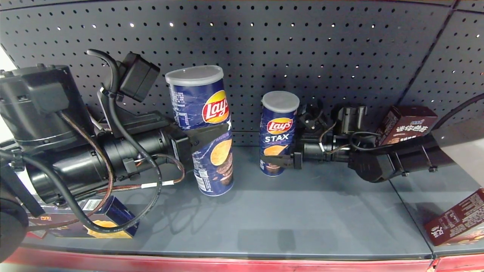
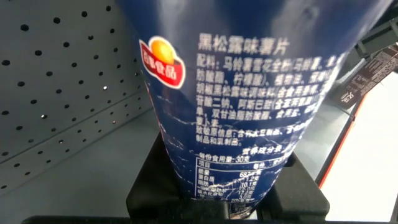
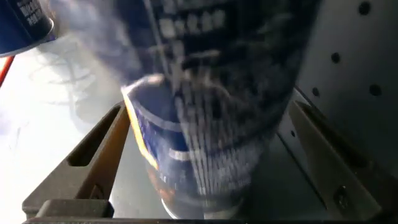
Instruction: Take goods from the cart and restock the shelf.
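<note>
**shelfwatcher:** Head view has the tall chip can (image 1: pixel 206 128) held up above the shelf (image 1: pixel 302 211), leaning a bit, grey lid on top. The left claw (image 1: pixel 215 132) is clamped around its middle, one finger right across the front of the label.

**canspotter:** Left wrist view agrees, with the can wedged tight between the two black pads. The short chip can is just to the right of the tall can (image 1: pixel 278 134), a little farther back, upright, same grey lid. The right claw (image 1: pixel 274 158) is around its lower half. Gripping or loose? Loose, the right wrist view is smeared but shows the claw open.

**shelfwatcher:** What else is around?

**canspotter:** The pegboard (image 1: pixel 302 49) runs right behind the tall can. Well off to the tall can's right, past the short one, a brown box (image 1: pixel 406 124) leans up at the back. A second brown box (image 1: pixel 453 219) lies farther right still, toward the front edge. Left of the tall can and nearer the front, a blue box (image 1: pixel 109 223) lies flat under the left arm.
</note>
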